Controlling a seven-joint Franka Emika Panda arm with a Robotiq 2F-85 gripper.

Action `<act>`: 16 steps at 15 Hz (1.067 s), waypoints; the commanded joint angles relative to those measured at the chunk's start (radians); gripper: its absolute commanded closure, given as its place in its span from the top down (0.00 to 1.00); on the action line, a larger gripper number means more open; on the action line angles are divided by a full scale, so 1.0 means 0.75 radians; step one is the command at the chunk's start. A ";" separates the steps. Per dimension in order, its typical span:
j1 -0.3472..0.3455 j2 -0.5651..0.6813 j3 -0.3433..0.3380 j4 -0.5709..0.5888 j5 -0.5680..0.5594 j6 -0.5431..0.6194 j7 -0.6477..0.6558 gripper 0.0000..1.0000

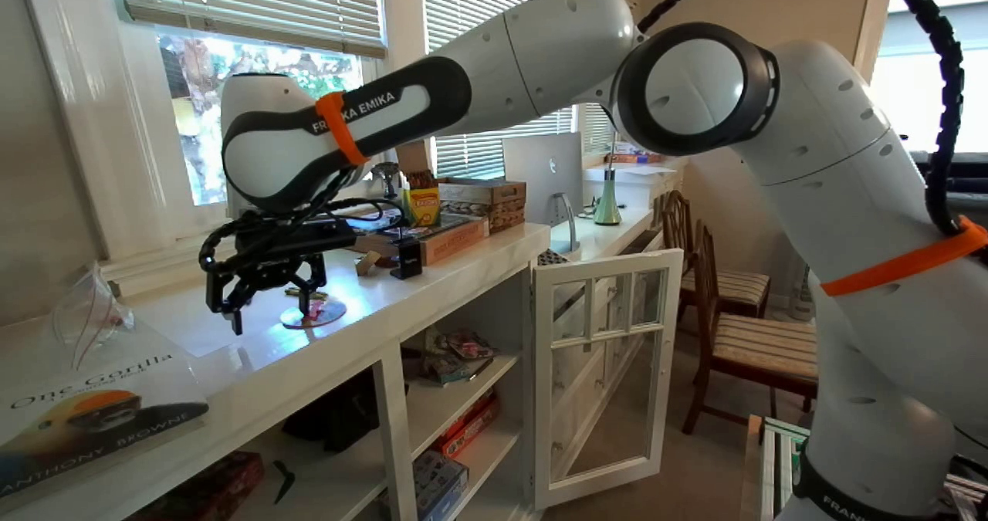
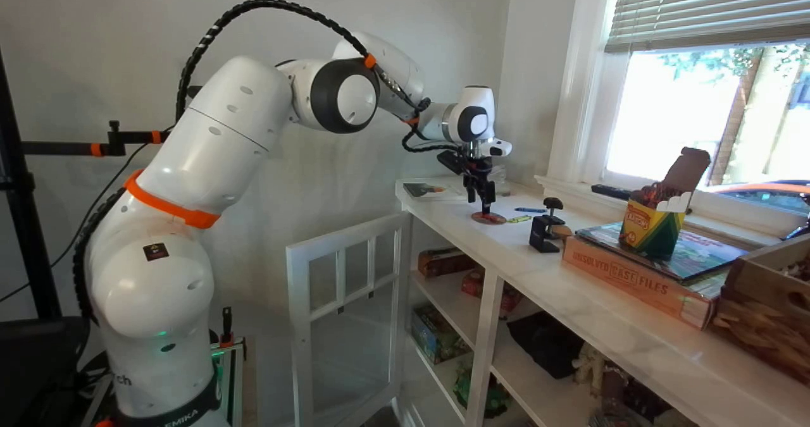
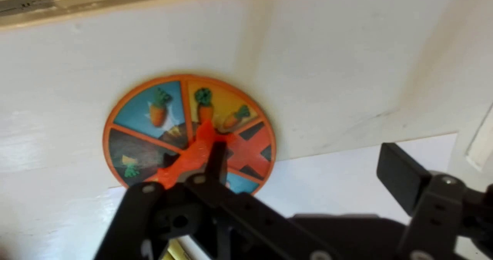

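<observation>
Spinner (image 3: 179,133) lies flat on the counter (image 3: 339,67), at nine o'clock from the gripper (image 3: 307,161) in the wrist view. In an exterior view the arm (image 2: 234,136) rises from about eight o'clock, bends at the elbow and reaches toward three, the wrist turned so that the gripper hangs toward six. Its jaws stand wide apart, one finger (image 3: 217,161) over the red arrow (image 3: 188,158), contact unclear, and a yellow crayon (image 2: 519,219) lies just beside the spinner at three o'clock.
</observation>
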 commanded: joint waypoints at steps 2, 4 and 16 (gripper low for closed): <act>0.008 -0.046 -0.011 -0.058 -0.006 -0.009 -0.001 1.00; 0.006 -0.053 -0.012 -0.068 -0.005 -0.008 0.000 1.00; -0.001 -0.041 -0.012 -0.075 0.006 0.044 -0.003 1.00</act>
